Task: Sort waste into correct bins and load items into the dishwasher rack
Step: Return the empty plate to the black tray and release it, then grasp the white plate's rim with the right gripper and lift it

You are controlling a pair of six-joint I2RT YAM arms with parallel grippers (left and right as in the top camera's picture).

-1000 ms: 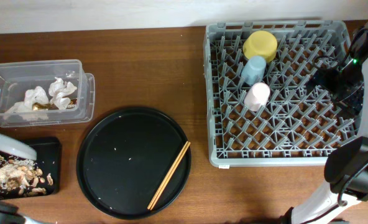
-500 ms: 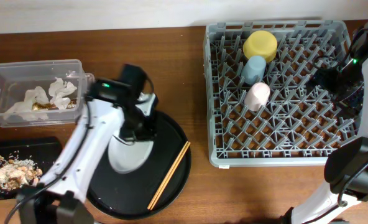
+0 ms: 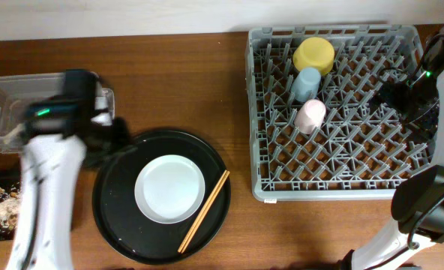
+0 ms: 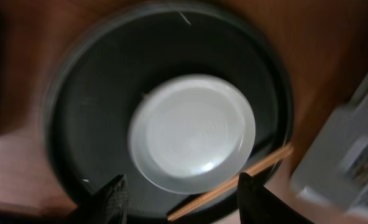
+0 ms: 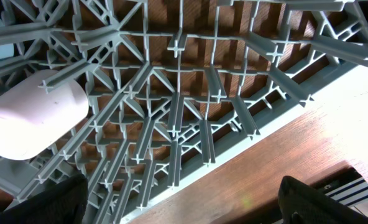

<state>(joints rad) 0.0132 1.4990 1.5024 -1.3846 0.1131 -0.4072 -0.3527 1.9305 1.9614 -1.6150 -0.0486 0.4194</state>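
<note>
Right now the pale grey round plate (image 3: 170,188) lies flat in the middle of the round black tray (image 3: 117,217), which sits toward the front edge of the table, left of centre. The pair of wooden chopsticks (image 3: 204,211) lies on the tray just beside the plate's right rim, slanting toward the front edge.

The left gripper (image 4: 181,183) hangs above the tray's left side with its jaws spread and nothing between them; its arm is motion-blurred in the overhead view. The right gripper (image 5: 178,205) hovers over the dishwasher rack (image 3: 327,196) near the right edge, jaws spread too and empty.

In the rack's back-left part we see the yellow bowl (image 3: 314,54), the light blue cup (image 3: 307,82) and the small pink cup (image 3: 310,115), so we judge that the plate and chopsticks are what is left to load.

We judge the plate to be stiff, smooth and likely slippery, and possibly breakable. Because it lies flat, the only real hold is the rim, with one finger under the lip and one on top. The rim away from the chopsticks looks freest.

The chopsticks look light, thin and prone to rolling. We would pinch both together near mid-length, across their width.

The clear container (image 3: 4,105) sits at the left edge, partly hidden by the arm.
</note>
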